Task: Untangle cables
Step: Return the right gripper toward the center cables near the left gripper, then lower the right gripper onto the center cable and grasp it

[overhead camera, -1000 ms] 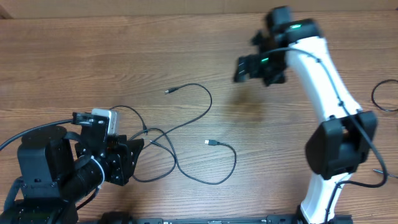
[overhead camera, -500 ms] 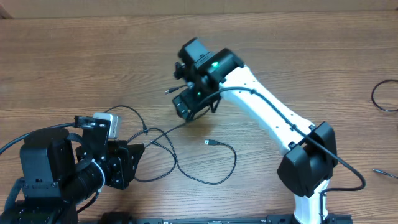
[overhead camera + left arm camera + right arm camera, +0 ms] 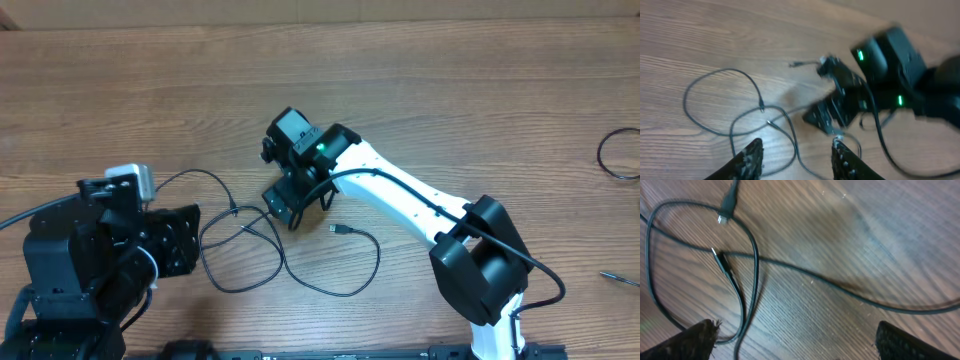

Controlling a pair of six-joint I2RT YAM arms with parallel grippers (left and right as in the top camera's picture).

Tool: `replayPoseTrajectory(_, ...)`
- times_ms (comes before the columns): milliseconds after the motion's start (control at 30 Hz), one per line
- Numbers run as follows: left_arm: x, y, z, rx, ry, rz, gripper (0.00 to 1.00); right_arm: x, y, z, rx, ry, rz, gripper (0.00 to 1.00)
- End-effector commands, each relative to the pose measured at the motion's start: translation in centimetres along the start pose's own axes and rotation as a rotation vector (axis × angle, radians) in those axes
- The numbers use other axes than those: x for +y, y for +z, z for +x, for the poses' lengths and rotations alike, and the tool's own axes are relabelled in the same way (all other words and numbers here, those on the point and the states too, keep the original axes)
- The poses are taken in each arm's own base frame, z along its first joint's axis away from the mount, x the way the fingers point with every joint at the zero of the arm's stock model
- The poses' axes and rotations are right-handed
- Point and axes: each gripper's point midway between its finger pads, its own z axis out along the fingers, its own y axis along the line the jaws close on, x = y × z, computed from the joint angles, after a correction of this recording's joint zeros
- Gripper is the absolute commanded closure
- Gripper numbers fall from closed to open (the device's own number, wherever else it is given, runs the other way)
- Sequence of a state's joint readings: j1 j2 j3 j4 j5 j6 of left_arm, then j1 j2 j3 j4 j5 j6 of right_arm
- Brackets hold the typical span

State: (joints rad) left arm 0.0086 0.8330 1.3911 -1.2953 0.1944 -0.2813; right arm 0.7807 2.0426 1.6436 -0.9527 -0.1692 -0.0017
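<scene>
The cables (image 3: 262, 236) lie as thin black cords in a loose tangle on the wooden table, left of centre, and one small plug (image 3: 341, 230) points left. My right gripper (image 3: 290, 203) hangs open just above the tangle. In the right wrist view the cables (image 3: 742, 287) cross on the wood between its wide-spread fingertips, and the right gripper (image 3: 797, 330) holds nothing. My left gripper (image 3: 188, 236) stands at the tangle's left edge. In the left wrist view the left gripper (image 3: 796, 146) is open and empty, with cable loops (image 3: 765, 111) on the table ahead of it.
A separate coiled black cord (image 3: 618, 154) lies at the table's right edge, with another plug tip (image 3: 612, 276) below it. The right arm's white link (image 3: 400, 200) stretches diagonally across the middle. The left arm's base (image 3: 60, 260) fills the front left corner.
My right arm has swung from the far right back across the table and come down over the tangle, still open. The left gripper has drawn back a little to the left.
</scene>
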Motion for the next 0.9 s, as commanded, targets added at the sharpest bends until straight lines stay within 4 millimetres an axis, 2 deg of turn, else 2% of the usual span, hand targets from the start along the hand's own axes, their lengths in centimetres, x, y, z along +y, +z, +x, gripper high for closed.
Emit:
replayPoseTrajectory(0,1.1,-0.8,-1.4,-0.076,-0.086,-0.073,0.54,1.2,0.2,1.0,0.0,-0.029,-0.021,0.06)
replayPoseTrajectory(67,0.9,-0.7,-1.3,-0.068,-0.087,-0.059,0.53,1.2,0.6,1.2,-0.001,-0.033,-0.022,0.13)
replayPoseTrajectory(267,0.3,-0.7,-0.5,-0.033,-0.083,-0.022,0.5,2.4,1.2,1.1,-0.007,-0.085,-0.032,0.19)
replayPoseTrajectory(400,0.1,-0.7,-0.3,-0.02,-0.085,-0.011,0.49,4.2,2.1,1.4,-0.002,-0.215,-0.038,0.13)
replayPoseTrajectory(533,0.1,-0.7,-0.1,-0.013,-0.086,-0.009,0.49,5.0,3.7,0.9,-0.019,-0.252,-0.018,0.11)
replayPoseTrajectory(667,0.2,-0.7,0.1,-0.004,-0.079,-0.012,0.47,4.7,5.8,0.3,-0.032,-0.227,-0.007,0.14)
replayPoseTrajectory(767,0.2,-0.7,0.2,-0.003,-0.066,-0.013,0.46,4.4,6.5,-0.4,-0.057,-0.231,0.01,0.24)
replayPoseTrajectory(867,0.2,-0.7,0.2,-0.002,-0.065,-0.013,0.44,4.1,7.0,-1.1,-0.081,-0.245,0.028,0.25)
